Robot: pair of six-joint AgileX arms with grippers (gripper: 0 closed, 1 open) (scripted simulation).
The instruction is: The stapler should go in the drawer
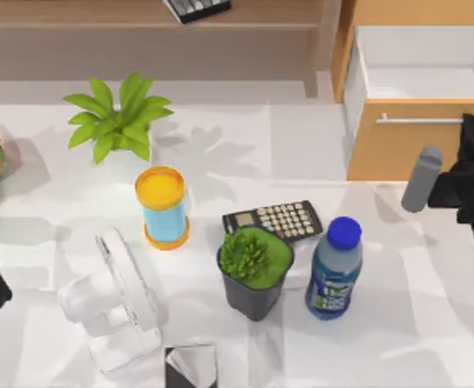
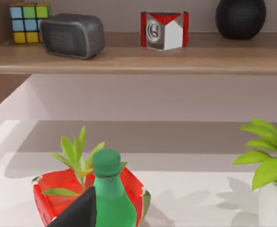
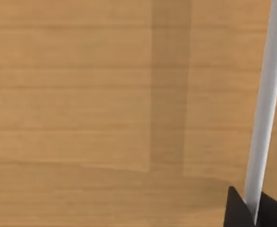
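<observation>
White tabletop (image 1: 318, 145) holds one calculator (image 1: 273, 220), two potted plants and one blue-capped bottle (image 1: 334, 269). Beside it the drawer (image 1: 419, 129) stands open; my right gripper (image 1: 473, 158) grasps its silver handle (image 1: 423, 119). Left arm sits parked far from it.

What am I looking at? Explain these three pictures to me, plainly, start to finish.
Two AgileX robot arms work at a white table. One picture looks down from above; the other two come from a camera on each wrist. On the table stand a calculator, a blue-capped bottle, a dark potted plant and a leafy plant. The left gripper is parked at the table's left, by a green bottle. The right gripper is at the silver handle of the open wooden drawer.
</observation>
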